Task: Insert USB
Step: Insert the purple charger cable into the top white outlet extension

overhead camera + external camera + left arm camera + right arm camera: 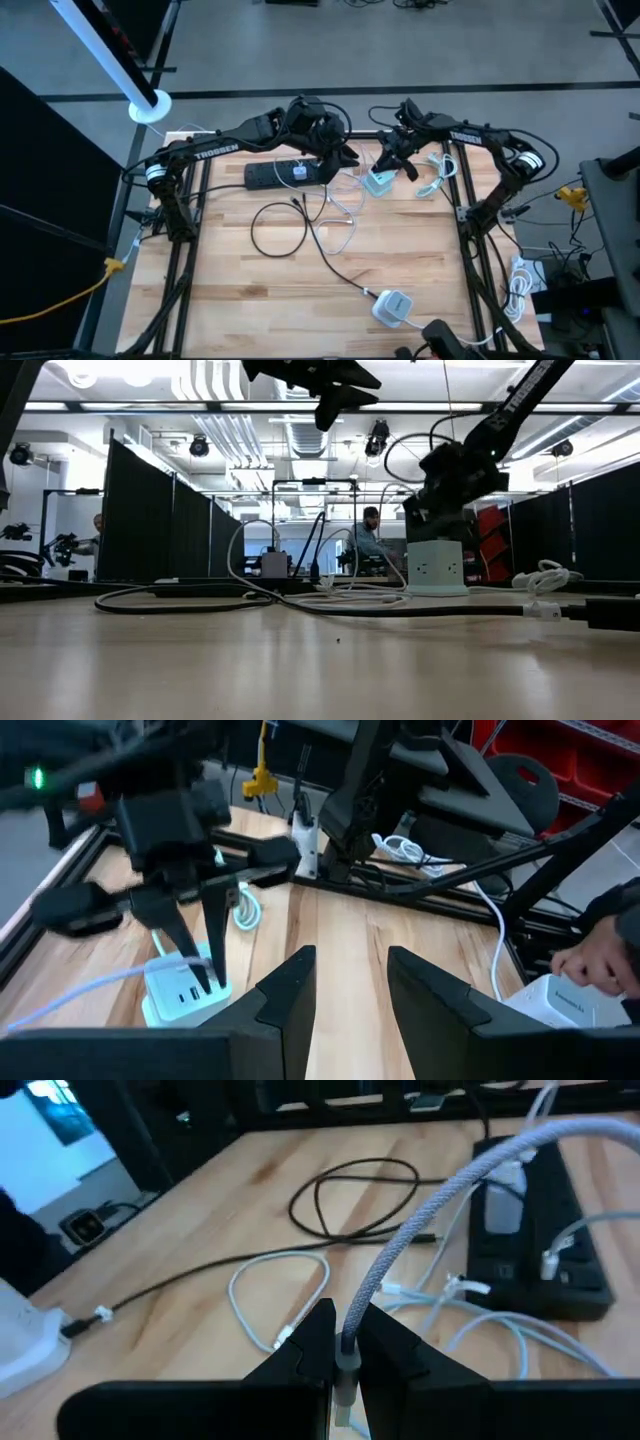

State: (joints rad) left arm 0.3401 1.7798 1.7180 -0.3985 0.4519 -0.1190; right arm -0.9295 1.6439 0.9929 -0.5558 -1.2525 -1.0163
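Observation:
A pale green charger cube (378, 182) stands on the wooden table at the far middle, its ports (188, 997) facing my left wrist camera. My right gripper (398, 165) hovers just over the cube, shut on the end of a grey braided USB cable (440, 1200). The low view shows the gripper (440, 510) right above the cube (438, 568). Whether the plug touches the cube I cannot tell. My left gripper (350, 990) hangs open, with nothing between its fingers, to the left of the cube over the power strip. My right gripper pinches the plug end (346, 1363) of the braided cable between its two fingers. The cable leaves past the fingertips and arcs away slack toward the power strip. Seen from the left wrist, the fingers (205, 970) slant down at the cube's port face.
A black power strip (290, 172) lies left of the cube. A black cable loop (280, 225) and loose white cables (335, 215) lie mid-table. A second white charger (393, 306) sits near the front edge, with a person's hand (590, 960) over it.

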